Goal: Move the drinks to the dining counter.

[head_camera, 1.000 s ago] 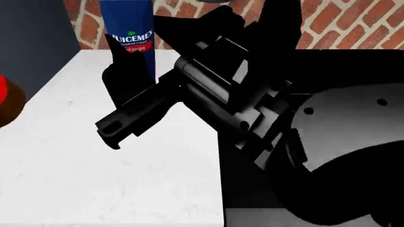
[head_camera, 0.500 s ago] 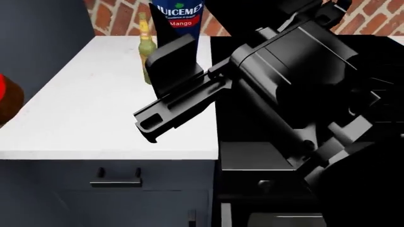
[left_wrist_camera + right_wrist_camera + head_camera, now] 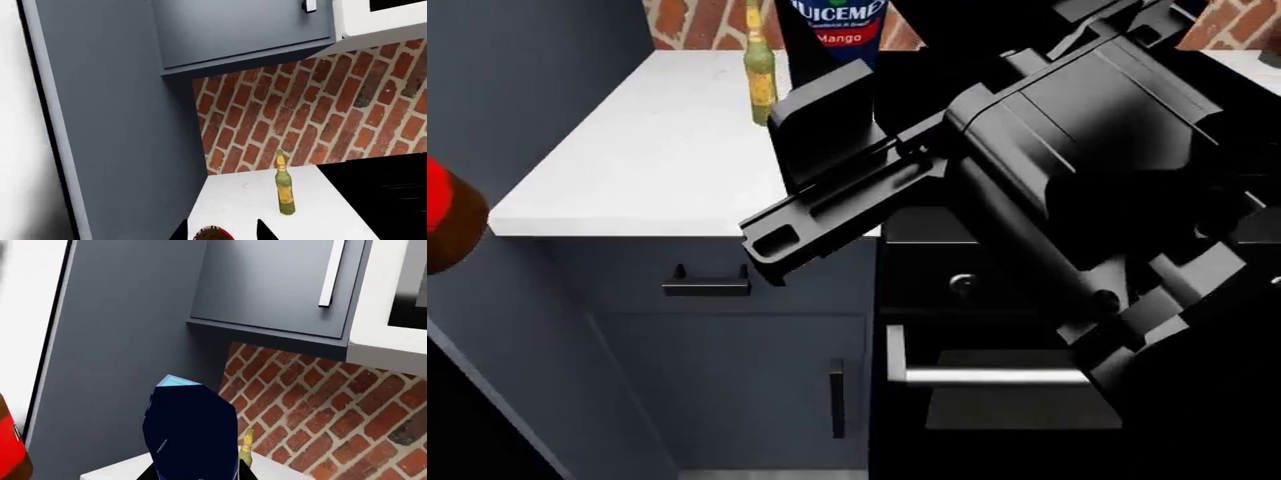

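At twelve o'clock in the head view, the dark-blue Mango juice carton [image 3: 835,30] is clamped in the right gripper [image 3: 827,110], lifted off the white worktop [image 3: 654,165]. Half a second ago the carton sat lower in this view and more of the worktop showed; now the view has pulled back, and the grey cabinet front [image 3: 734,370] with its drawer handle [image 3: 706,284] fills the six o'clock area, with the black stove [image 3: 988,400] at five o'clock. The slim olive-green bottle [image 3: 758,70] stands upright on the worktop at eleven o'clock, just beside the carton, clear of the brick wall [image 3: 300,125]. At nine o'clock, the brown bottle with red label [image 3: 447,215] shows at the edge. In the left wrist view, its cap [image 3: 213,235] sits between the dark fingertips of the left gripper [image 3: 220,232], which appears closed around it.
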You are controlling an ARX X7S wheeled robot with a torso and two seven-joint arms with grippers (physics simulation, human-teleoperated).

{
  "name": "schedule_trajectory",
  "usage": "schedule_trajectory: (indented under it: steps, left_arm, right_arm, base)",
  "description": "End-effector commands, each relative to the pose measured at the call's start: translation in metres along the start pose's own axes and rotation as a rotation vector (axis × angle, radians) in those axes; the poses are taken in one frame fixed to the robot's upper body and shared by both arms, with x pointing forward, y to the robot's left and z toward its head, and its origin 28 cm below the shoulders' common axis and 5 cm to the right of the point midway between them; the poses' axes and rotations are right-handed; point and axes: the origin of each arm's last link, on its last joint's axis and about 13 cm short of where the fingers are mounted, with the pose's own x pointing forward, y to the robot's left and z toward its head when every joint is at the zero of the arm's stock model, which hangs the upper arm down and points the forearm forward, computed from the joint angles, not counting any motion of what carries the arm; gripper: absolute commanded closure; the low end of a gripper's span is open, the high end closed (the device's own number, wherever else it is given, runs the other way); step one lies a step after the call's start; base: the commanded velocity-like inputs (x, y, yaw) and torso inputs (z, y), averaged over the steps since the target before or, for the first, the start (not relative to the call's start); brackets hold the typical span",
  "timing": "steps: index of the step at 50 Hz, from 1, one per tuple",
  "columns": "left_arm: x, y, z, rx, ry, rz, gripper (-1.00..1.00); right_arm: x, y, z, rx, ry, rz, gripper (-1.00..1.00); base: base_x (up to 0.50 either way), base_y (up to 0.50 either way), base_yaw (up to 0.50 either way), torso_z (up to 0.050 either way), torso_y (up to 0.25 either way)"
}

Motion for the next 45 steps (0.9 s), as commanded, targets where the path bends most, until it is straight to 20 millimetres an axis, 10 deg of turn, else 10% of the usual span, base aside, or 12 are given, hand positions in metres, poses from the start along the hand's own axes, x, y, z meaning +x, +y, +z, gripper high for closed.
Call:
schedule_trajectory:
  steps: [1,45]
  left_arm:
    - [0.0001,0.0006,-0.0018,0.001,0.004,0.005,1.00]
    - [0.0020,-0.0021,-0.0029,-0.012,0.001,-0.006,1.00]
  right_arm:
    - [-0.0031,-0.0037,0.0019,-0.012,-0.014,-0.037,1.00]
    - [-0.0093,-0.0081,-0.0002,-0.132,-0.009,-0.108,1.00]
  base:
    - [-0.50,0.00,0.00,0.000,0.000]
    - [-0.50,0.05,0.00,0.000,0.000]
